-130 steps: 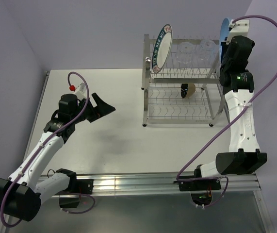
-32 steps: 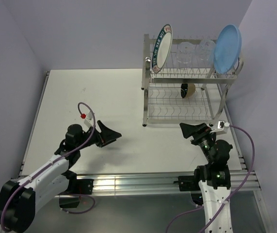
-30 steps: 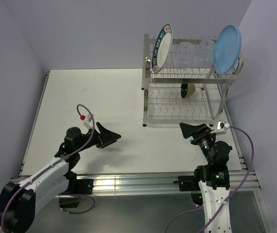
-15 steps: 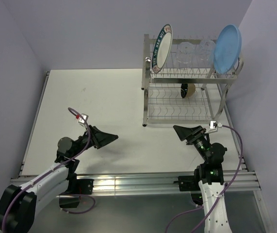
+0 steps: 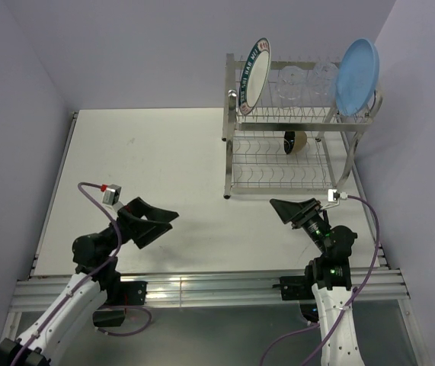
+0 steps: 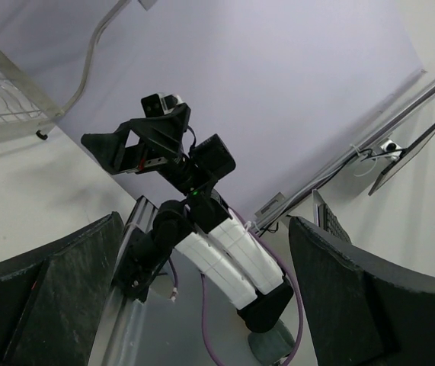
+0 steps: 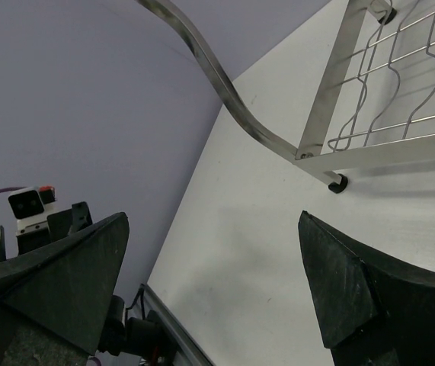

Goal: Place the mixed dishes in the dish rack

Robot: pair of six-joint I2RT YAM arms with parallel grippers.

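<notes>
Top external view, left fingers (image 5: pixel 156 216) and right fingers (image 5: pixel 287 207) spread wide and empty over the worktop (image 5: pixel 164 152), light-blue plate (image 5: pixel 356 76) and white plate (image 5: pixel 254 75) standing in dish rack (image 5: pixel 278 171)

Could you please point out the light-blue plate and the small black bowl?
light-blue plate (image 5: pixel 356 75), top external view, middle of its face.
small black bowl (image 5: pixel 289 140), top external view, black outer wall.

Open table (image 5: pixel 148 152) left of dish rack (image 5: pixel 278 166) — rack blocks far-right corner, top tier crowded.
</notes>
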